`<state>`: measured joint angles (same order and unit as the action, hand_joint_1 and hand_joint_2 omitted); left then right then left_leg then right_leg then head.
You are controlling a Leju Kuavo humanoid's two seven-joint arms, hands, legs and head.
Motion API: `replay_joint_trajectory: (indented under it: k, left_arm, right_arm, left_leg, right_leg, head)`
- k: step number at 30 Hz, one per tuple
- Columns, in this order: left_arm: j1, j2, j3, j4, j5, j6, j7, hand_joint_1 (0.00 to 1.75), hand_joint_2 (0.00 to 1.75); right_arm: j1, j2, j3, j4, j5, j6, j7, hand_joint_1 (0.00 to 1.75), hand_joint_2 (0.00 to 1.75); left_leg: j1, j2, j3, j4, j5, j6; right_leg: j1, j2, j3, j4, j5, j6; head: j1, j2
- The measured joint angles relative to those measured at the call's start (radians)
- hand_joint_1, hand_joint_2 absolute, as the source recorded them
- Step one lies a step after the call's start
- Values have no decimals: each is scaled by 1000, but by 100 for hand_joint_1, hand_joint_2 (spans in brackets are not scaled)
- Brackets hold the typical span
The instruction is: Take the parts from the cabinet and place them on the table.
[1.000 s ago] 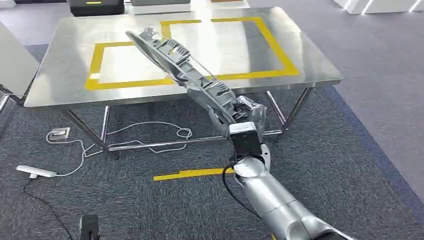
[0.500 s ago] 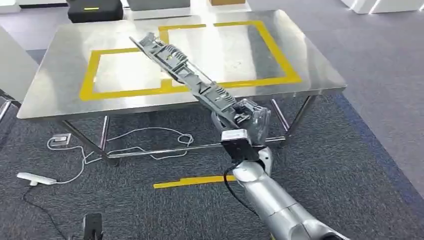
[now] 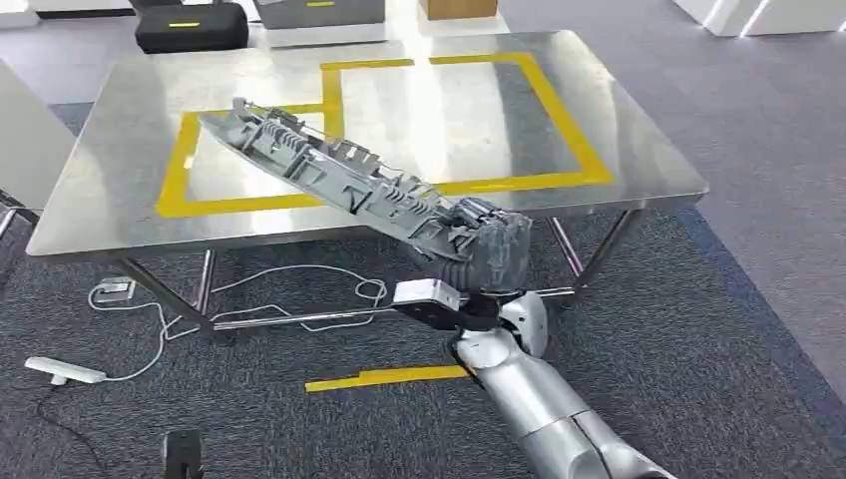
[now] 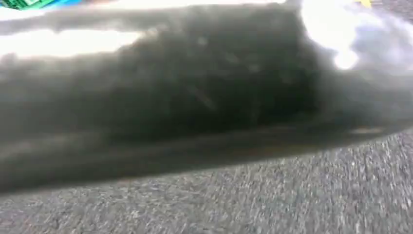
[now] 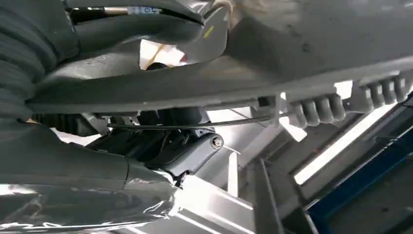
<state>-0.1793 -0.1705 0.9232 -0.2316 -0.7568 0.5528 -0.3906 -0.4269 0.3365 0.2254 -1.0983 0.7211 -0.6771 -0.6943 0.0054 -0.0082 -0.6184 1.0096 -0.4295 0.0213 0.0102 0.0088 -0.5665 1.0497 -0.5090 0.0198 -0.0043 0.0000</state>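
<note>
A long grey ribbed plastic part [image 3: 339, 180] is held at one end by my right hand [image 3: 496, 244], in front of the table's near edge. The part slants up and to the left, and its far end hangs over the left yellow-taped square of the steel table [image 3: 110, 170]. In the right wrist view the part [image 5: 302, 58] runs close across the picture, with my hand's grey fingers [image 5: 122, 24] wrapped around it. The left wrist view is a dark blur above grey carpet.
Under the table lie a white cable [image 3: 299, 274] and a power strip [image 3: 65, 371]. A yellow tape strip [image 3: 384, 377] marks the carpet before the table. Black and grey cases [image 3: 190, 25] stand behind the table. A pale panel edge [image 3: 25, 130] is at the left.
The camera has come closer to the table. My right hand has turned the part flatter and swung its far end to the left, over the left taped square.
</note>
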Motion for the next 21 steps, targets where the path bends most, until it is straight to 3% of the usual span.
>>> replay_joint_trajectory:
  k: [2,4,5,6,8,9,10,11,12,14,15,16,17,19,20,21]
  left_arm:
    - [-5,3,-2,0,0,-2,0,0,0]
    - [-5,1,-8,0,0,-3,0,0,0]
    - [-4,1,-10,0,0,-4,0,0,0]
    - [-2,0,-11,0,0,-5,0,0,0]
    - [-3,0,-19,0,0,-7,2,0,0]
    - [-5,-1,-21,0,-2,-9,3,0,0]
    - [-9,-2,-24,0,-3,-9,5,0,0]
    - [-13,-3,-26,0,-3,-10,6,0,0]
    - [-14,-3,-28,0,-4,-10,9,0,0]
    - [-13,-5,-33,0,-3,-11,14,0,0]
    - [-14,-5,-35,0,-3,-11,14,0,0]
    - [-16,-6,-38,0,-3,-11,14,0,0]
    - [-17,-6,-42,0,-3,-11,14,0,0]
    - [-16,-6,-43,0,-3,-11,16,0,0]
    - [-13,-6,-43,0,-2,-11,17,0,0]
    - [-12,-6,-43,0,-1,-11,17,0,0]
  right_arm:
    - [-13,3,-29,-2,52,0,-1,175,175]
    - [-14,3,-55,-2,70,0,-1,175,175]
    - [-14,3,-65,-2,77,0,-1,175,175]
    - [-14,3,-78,-2,94,0,1,175,175]
    - [-18,3,-93,-2,136,0,1,175,175]
    - [-25,4,-101,-2,168,0,0,175,175]
    - [-33,5,-108,-2,187,0,-1,175,175]
    - [-39,6,-111,-2,200,0,-1,175,175]
    - [-43,9,-115,-2,215,0,-1,175,175]
    - [-45,10,-126,-3,263,0,0,175,175]
    - [-43,12,-130,-8,287,0,0,175,175]
    - [-45,13,-134,-10,313,0,0,175,175]
    - [-45,15,-136,-15,336,0,-1,175,175]
    - [-43,16,-139,-21,354,0,-1,175,175]
    - [-42,16,-142,-21,361,0,-1,175,175]
    - [-39,16,-144,-21,365,0,-1,175,175]
  left_leg:
    - [0,0,5,0,-8,11]
    - [1,-2,11,1,-18,13]
    - [1,-3,17,1,-24,12]
    - [1,-4,26,1,-30,11]
    - [1,-5,48,1,-45,5]
    - [1,-5,58,0,-55,-1]
    - [-2,-4,62,2,-61,-7]
    - [-2,-4,58,0,-63,-12]
    - [-1,-4,58,-3,-67,-18]
    - [0,-4,70,2,-65,-27]
    - [1,-3,61,18,-68,-30]
    - [1,-1,37,72,-64,-34]
    - [2,-1,-4,142,-79,-37]
    - [2,-1,-88,268,-148,-42]
    - [2,-1,-117,298,-173,-43]
    - [2,-1,-129,291,-173,-42]
  right_leg:
    - [-5,-1,-78,125,-27,10]
    - [-9,-1,-174,254,-89,17]
    - [-11,-1,-196,267,-93,19]
    - [-12,-1,-198,240,-67,20]
    - [-13,-3,-148,97,32,18]
    - [-13,-5,-108,-4,101,17]
    - [-8,-5,-100,-31,89,14]
    - [-6,-5,-99,-37,63,0]
    - [-4,-4,-87,-37,83,-8]
    - [-5,-3,-75,-41,80,-21]
    - [-10,-4,-62,-48,79,-24]
    - [-10,-4,-53,-49,74,-30]
    - [-9,-4,-47,-49,68,-34]
    - [-6,-4,-33,-49,53,-36]
    - [-5,-3,-24,-49,46,-38]
    - [-3,-2,-13,-49,37,-38]
  head:
    - [10,0]
    - [11,0]
    - [12,0]
    - [12,0]
    - [12,0]
    - [12,0]
    - [10,0]
    - [12,0]
    - [10,0]
    - [10,0]
    - [11,0]
    - [9,0]
    - [9,0]
    - [9,0]
    - [8,0]
    - [10,0]
